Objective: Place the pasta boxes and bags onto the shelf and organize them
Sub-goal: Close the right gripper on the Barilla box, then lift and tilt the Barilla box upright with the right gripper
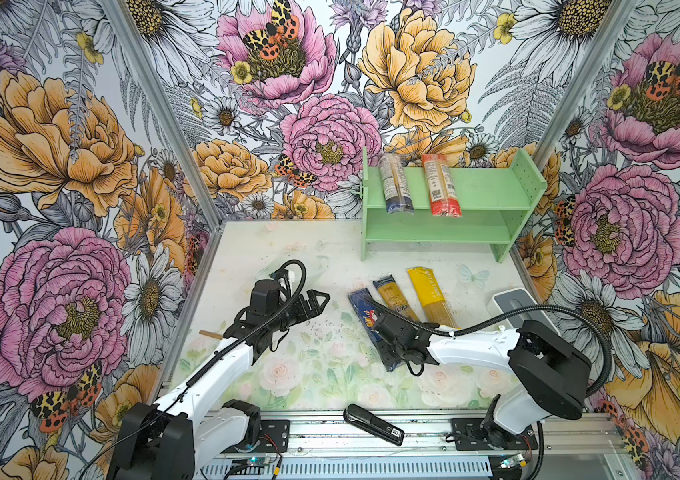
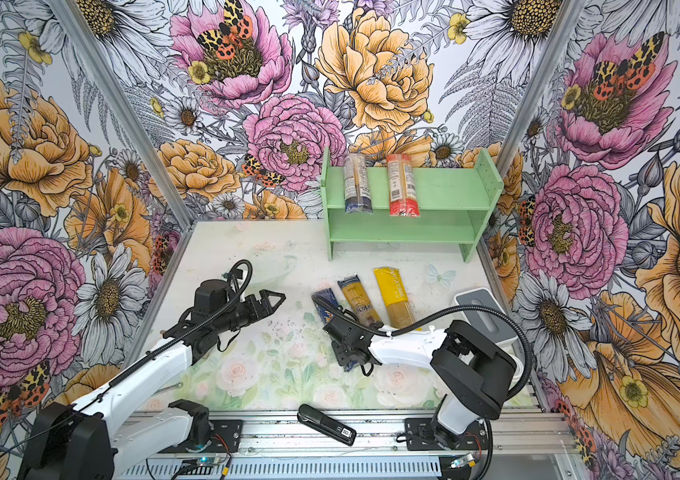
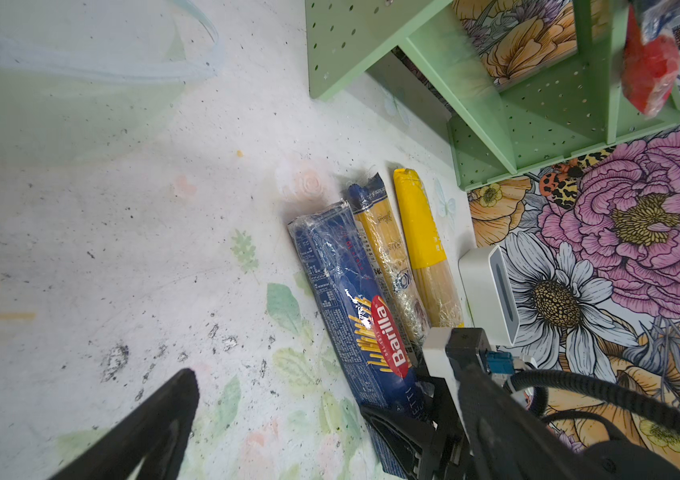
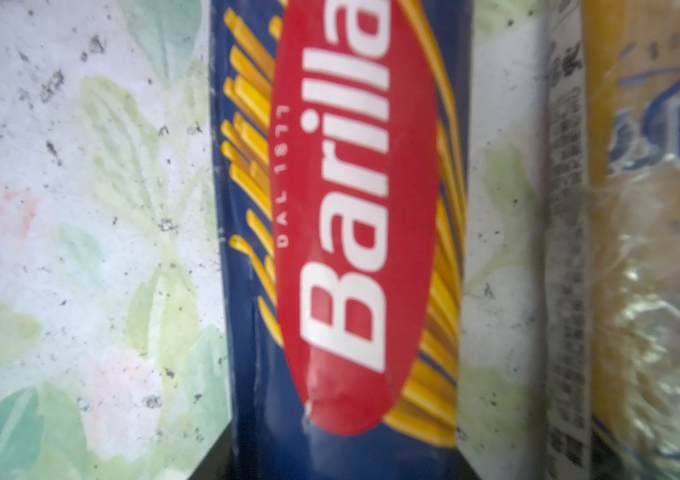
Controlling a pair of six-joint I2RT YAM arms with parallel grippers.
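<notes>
The shelf stands at the back right of the table, against the wall. Its upper tier holds two spaghetti packs lying front to back, well apart: the clear pack with a dark-blue end on the left and the red-ended pack near the middle, both ends poking just over the front edge. The lower tier is bare.

On the table in front lie three more packs side by side: the dark blue Barilla box, the blue-gold pack and the yellow pack.

The right arm reaches across low, and the right gripper sits down over the Barilla box at its label; whether its jaws already press the box cannot be told. The left arm stretches toward the middle of the table, its left gripper above the bare surface, jaws apart and empty
</notes>
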